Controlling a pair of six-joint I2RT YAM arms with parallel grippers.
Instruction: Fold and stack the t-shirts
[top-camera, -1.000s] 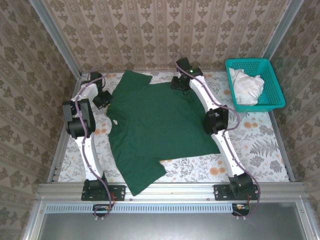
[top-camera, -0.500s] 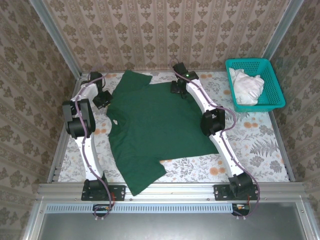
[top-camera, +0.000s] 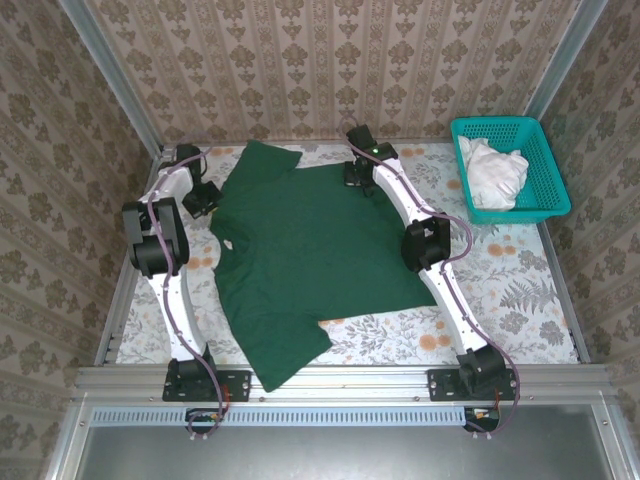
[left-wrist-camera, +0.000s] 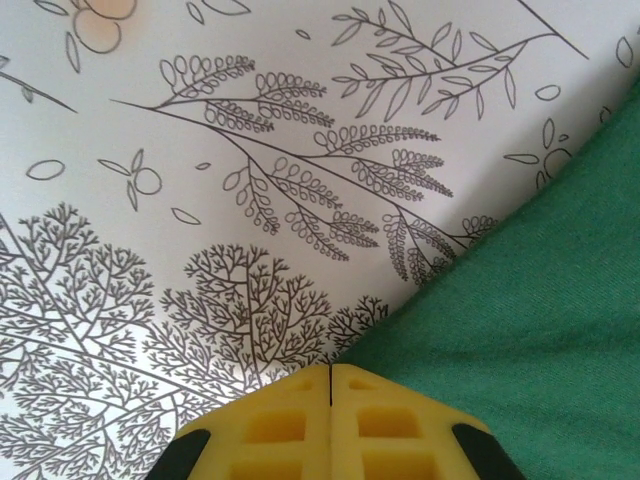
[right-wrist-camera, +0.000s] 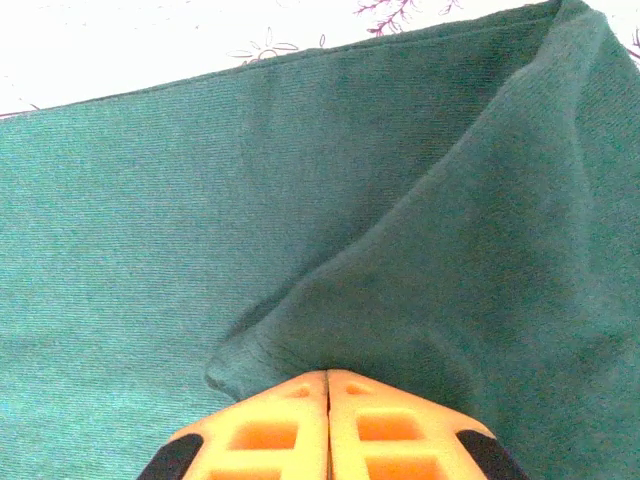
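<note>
The flowery surface (top-camera: 520, 290) has a big green t-shirt (top-camera: 310, 250) spread flat across its middle, with one corner reaching the near edge. The right pincer (right-wrist-camera: 328, 378) is squeezed tight on a little bump of cloth at the far side. The left pincer (left-wrist-camera: 331, 375) looks pressed together on the shirt's edge. I think both should lift together, slowly, and carry the cloth over evenly so the fold comes out smooth.

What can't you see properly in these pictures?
Top view: the white cloth in the basket is too small and crumpled to identify.
Top view: the right arm covers part of the t-shirt.
Left wrist view: the left end effector has shut tips that hide whether they pinch the t-shirt's edge.
</note>
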